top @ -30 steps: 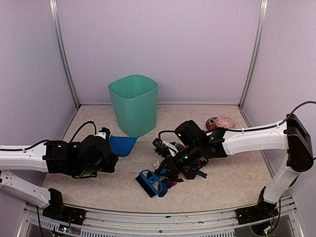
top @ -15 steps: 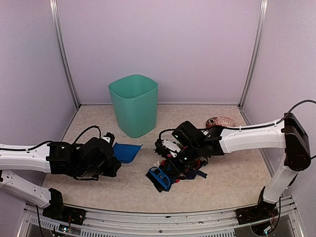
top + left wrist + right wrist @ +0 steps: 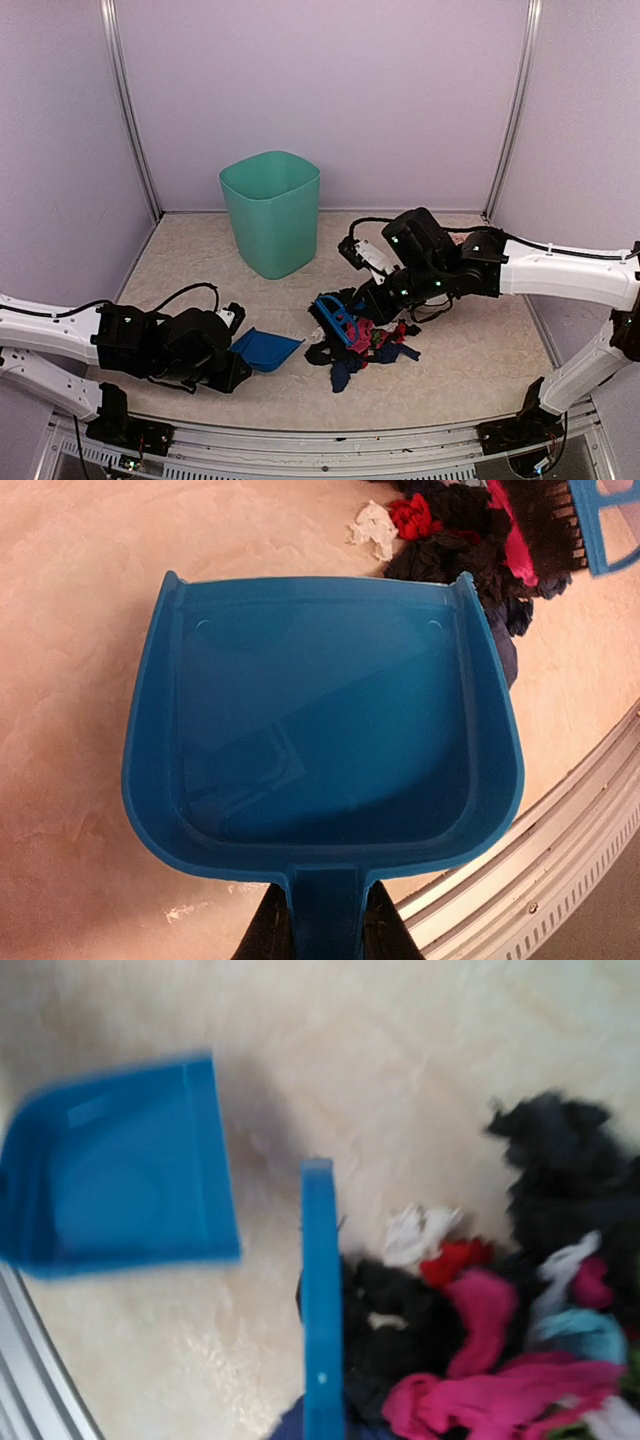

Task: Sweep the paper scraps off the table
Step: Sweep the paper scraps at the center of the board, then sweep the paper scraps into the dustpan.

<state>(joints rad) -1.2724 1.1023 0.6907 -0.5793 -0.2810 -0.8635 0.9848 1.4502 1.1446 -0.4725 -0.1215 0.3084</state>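
Blue plastic frames the job: at the lower left of the overhead view, the left gripper [image 3: 238, 362] is clamped on the handle of a blue dustpan [image 3: 266, 349]. The pan is held low over the beige table [image 3: 190, 270], its open mouth facing right; whether its lip touches the surface cannot be told. The paper scraps [image 3: 372, 346], black, pink, red, white and dark blue, lie bunched in one pile near the centre of the frame, just right of the pan. Reaching in from the right, the right gripper [image 3: 365, 300] is closed on a blue brush [image 3: 335, 318], whose dark bristles are lifted above the pile's left part. In the left wrist view the nearest scraps lie just beyond the pan's lip, at upper right. A green bin [image 3: 270, 210] stands upright behind, well apart from the pile.
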